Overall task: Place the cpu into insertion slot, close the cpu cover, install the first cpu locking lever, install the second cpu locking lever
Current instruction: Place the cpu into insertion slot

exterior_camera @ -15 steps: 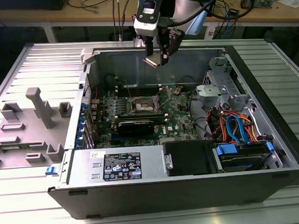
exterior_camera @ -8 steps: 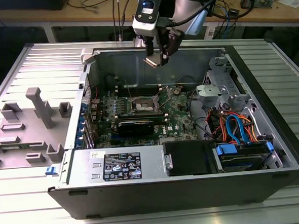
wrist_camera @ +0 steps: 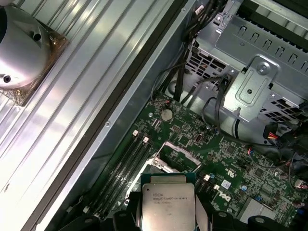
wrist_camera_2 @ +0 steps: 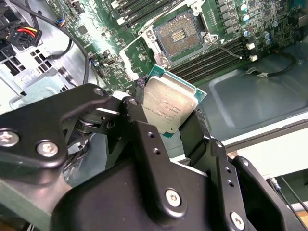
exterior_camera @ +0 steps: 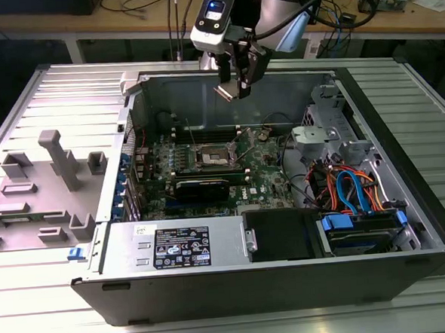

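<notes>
My gripper (exterior_camera: 233, 89) hangs above the open computer case, shut on the cpu (exterior_camera: 224, 92), a flat silver-topped chip with a green rim. In both wrist views the cpu (wrist_camera_2: 168, 108) (wrist_camera: 168, 204) sits clamped by its edges between the black fingers (wrist_camera_2: 139, 125). The insertion slot (exterior_camera: 210, 156) (wrist_camera_2: 177, 34) lies below on the green motherboard, dark and uncovered with a silver rim. In the first wrist view the chip hides part of the slot (wrist_camera: 174, 155). The cpu cover (wrist_camera_2: 129, 54) appears swung open beside the slot. A thin locking lever (wrist_camera_2: 232, 51) sticks out from the slot's side.
Memory slots (wrist_camera_2: 211, 62) run beside the slot. A long black card (exterior_camera: 203, 187) sits in front of it. Drive cage (exterior_camera: 322, 134), coloured cables (exterior_camera: 348, 189) and power supply (exterior_camera: 174, 245) fill the case. A grey fixture tray (exterior_camera: 50, 184) lies at the exterior view's left.
</notes>
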You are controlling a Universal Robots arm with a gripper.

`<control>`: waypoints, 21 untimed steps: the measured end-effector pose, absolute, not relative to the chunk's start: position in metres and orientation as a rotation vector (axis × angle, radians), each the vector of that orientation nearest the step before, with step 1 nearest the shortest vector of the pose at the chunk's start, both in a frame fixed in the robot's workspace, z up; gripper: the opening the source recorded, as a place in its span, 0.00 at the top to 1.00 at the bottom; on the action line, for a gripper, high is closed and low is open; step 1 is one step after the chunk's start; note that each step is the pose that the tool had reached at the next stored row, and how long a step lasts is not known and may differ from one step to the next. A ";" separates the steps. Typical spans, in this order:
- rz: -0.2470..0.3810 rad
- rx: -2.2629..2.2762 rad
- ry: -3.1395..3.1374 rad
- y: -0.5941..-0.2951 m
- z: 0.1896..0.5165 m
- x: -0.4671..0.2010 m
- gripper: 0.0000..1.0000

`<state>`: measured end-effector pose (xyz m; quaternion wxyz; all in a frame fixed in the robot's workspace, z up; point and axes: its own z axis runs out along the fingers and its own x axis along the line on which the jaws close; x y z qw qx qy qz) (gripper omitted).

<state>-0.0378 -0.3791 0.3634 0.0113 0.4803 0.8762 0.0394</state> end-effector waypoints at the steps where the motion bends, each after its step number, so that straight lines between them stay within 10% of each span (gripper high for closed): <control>1: 0.123 1.498 2.733 -0.379 0.363 -0.038 0.46; 21: 0.119 1.650 2.638 -0.383 0.361 -0.039 0.46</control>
